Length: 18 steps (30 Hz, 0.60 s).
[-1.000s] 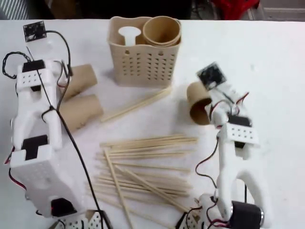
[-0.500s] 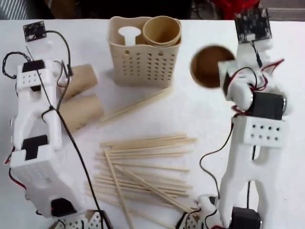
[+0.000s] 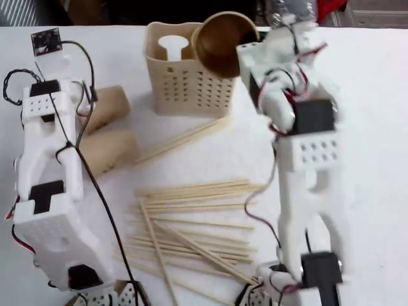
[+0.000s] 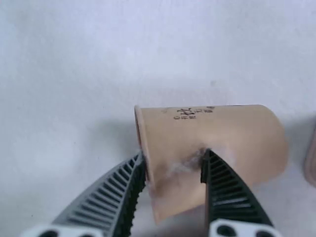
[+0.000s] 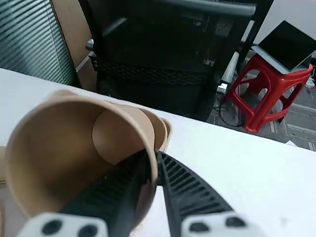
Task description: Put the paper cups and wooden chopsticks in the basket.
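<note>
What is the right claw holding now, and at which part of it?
The right claw holds a paper cup by its rim wall, one finger inside, one outside.

near the table's (image 3: 376,127) far edge, at the middle: basket (image 3: 185,86), with a raised cup (image 3: 220,41) over its right side. by the left edge: tipped cup (image 3: 111,102), with a second tipped cup (image 3: 111,150) just before it. before the basket: loose chopsticks (image 3: 191,217), heaped toward the near edge.

A tan paper cup (image 3: 223,39) is hanging tilted over the beige basket (image 3: 188,88); two cups (image 3: 109,150) are lying sideways near scattered wooden chopsticks (image 3: 197,223).
</note>
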Available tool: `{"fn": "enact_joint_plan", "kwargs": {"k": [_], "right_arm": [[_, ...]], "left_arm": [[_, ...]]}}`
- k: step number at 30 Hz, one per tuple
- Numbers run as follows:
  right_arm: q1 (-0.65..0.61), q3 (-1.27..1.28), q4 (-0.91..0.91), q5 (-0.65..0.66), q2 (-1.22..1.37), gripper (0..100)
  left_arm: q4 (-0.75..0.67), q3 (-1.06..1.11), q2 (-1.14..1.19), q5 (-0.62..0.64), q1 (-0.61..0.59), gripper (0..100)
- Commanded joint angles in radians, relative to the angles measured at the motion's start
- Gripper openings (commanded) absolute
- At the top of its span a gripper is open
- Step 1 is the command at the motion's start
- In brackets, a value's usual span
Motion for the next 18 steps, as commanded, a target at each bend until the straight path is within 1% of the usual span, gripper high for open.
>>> {"fn": "enact_joint_plan", "kwargs": {"k": [1,6,10,12,18], "right_arm": [[-0.008,-0.038,-0.081,-0.008,0.045,1.5],[-0.008,-0.040,-0.133,-0.015,0.074,1.5],[0.004,-0.103,-0.130,-0.124,0.041,1.5],[0.010,-0.141,-0.133,-0.157,0.039,1.5],[0.015,-0.184,-0.134,-0.161,0.133,1.5]], "left_arm": [[0.000,0.011,0.061,-0.015,0.042,19],[0.000,0.009,0.061,-0.015,0.042,19],[0.000,0.009,0.061,-0.015,0.042,19],[0.000,0.009,0.061,-0.015,0.042,19],[0.000,0.009,0.061,-0.015,0.042,19]]}}
